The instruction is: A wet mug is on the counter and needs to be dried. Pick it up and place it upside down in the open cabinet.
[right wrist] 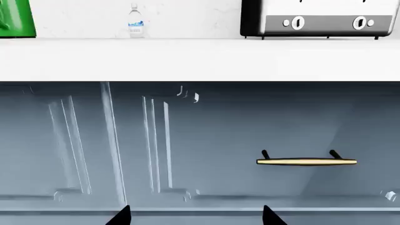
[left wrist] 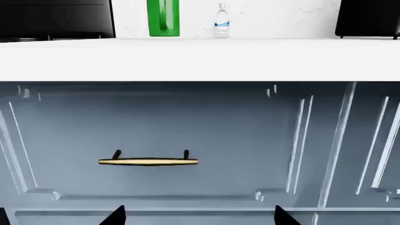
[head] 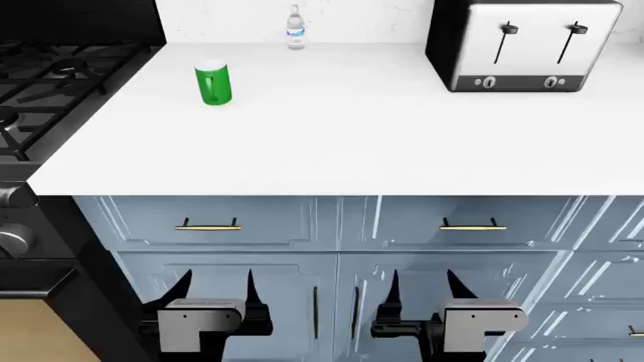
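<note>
The green mug point(head: 213, 82) stands upright on the white counter point(head: 332, 128) at its back left, near the stove. It also shows in the left wrist view point(left wrist: 163, 18) and at the edge of the right wrist view point(right wrist: 14, 18). My left gripper point(head: 216, 288) is open and empty, low in front of the blue cabinet fronts, well below the counter. My right gripper point(head: 421, 286) is open and empty beside it, at the same height. The open cabinet is out of view.
A black gas stove point(head: 50, 83) adjoins the counter's left end. A small clear water bottle point(head: 295, 29) stands at the back wall. A black and silver toaster point(head: 523, 45) stands at the back right. Blue drawers with brass handles point(head: 207, 226) face the grippers.
</note>
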